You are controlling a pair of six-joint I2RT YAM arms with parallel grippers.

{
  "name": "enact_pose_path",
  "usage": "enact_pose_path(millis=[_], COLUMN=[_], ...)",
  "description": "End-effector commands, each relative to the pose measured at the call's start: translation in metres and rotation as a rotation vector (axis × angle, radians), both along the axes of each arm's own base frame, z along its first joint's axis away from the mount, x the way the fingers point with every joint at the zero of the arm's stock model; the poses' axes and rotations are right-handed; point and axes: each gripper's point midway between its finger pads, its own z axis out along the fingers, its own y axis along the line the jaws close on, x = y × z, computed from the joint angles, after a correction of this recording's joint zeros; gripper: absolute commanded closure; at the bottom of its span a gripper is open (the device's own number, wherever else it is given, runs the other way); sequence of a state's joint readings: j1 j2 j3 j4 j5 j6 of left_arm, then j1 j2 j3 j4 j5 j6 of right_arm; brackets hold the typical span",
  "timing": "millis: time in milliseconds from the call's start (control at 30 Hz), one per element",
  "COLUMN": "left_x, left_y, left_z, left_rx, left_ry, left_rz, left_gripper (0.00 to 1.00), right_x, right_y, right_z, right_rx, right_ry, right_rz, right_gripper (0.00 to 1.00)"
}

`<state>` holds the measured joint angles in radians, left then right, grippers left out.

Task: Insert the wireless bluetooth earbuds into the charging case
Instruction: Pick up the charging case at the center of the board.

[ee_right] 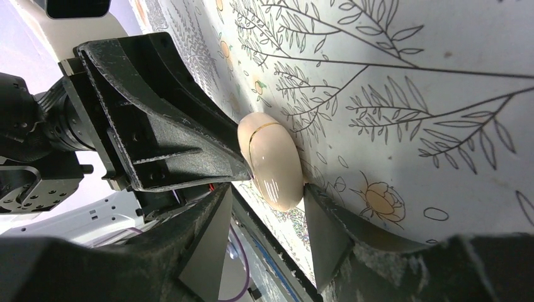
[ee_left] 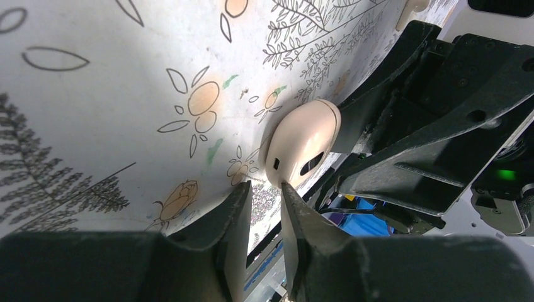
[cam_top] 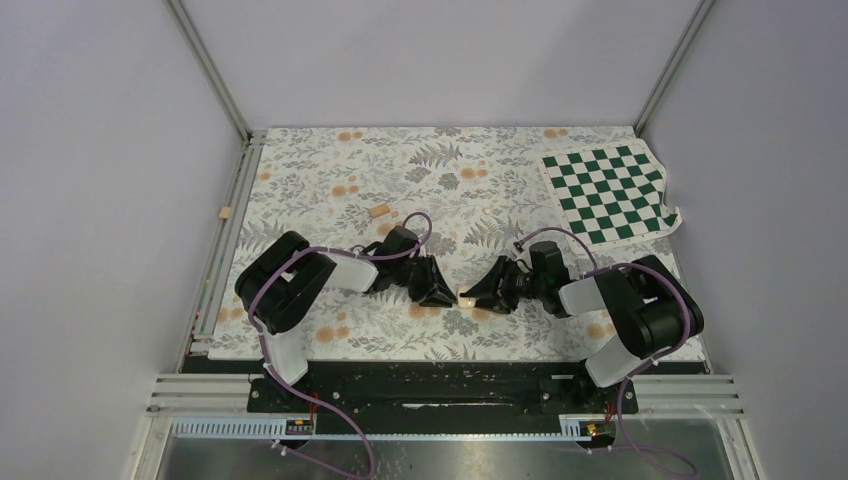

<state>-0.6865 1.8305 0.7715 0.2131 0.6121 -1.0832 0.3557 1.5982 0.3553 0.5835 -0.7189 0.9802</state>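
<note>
The charging case (cam_top: 466, 297), a pale peach rounded shell with its lid shut, lies on the floral mat between both grippers. In the left wrist view the case (ee_left: 302, 141) shows a dark slot and a small hole. My left gripper (ee_left: 264, 190) is slightly open with nothing between its fingers, and one fingertip (ee_left: 286, 192) touches the case's near end. In the right wrist view the case (ee_right: 271, 160) shows its lid seam. My right gripper (ee_right: 267, 192) is open and straddles the case's near end. One fingertip (ee_right: 313, 198) rests against the case and the other stands apart. A pale earbud lies on the mat behind my right gripper.
A green-and-white checkered cloth (cam_top: 610, 192) lies at the back right. A small tan block (cam_top: 380, 209) sits behind the left arm, and another tan piece (cam_top: 224, 212) lies by the left rail. White walls and metal rails enclose the mat.
</note>
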Motion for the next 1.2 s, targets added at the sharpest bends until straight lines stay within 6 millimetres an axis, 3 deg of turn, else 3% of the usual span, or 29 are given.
enact_pose_path(millis=[0, 133, 367, 767, 1167], left_x=[0.011, 0.015, 0.021, 0.022, 0.024], left_y=[-0.002, 0.009, 0.008, 0.002, 0.001], left_z=[0.01, 0.006, 0.009, -0.001, -0.002], left_rx=[-0.025, -0.008, -0.013, 0.01, 0.01], left_ry=[-0.057, -0.062, -0.07, -0.041, -0.039], left_rz=[0.005, 0.019, 0.017, -0.045, -0.05], left_gripper=[0.76, 0.76, 0.76, 0.75, 0.75], right_x=[0.001, 0.002, 0.01, -0.003, 0.006], right_y=[-0.011, -0.019, -0.022, -0.009, 0.0], right_z=[-0.021, -0.025, -0.031, -0.028, -0.024], right_rx=[-0.091, -0.169, -0.218, -0.098, -0.033], right_ry=[0.018, 0.002, -0.001, 0.017, 0.02], right_rz=[-0.04, -0.039, -0.033, 0.015, 0.002], right_gripper=[0.45, 0.43, 0.43, 0.48, 0.51])
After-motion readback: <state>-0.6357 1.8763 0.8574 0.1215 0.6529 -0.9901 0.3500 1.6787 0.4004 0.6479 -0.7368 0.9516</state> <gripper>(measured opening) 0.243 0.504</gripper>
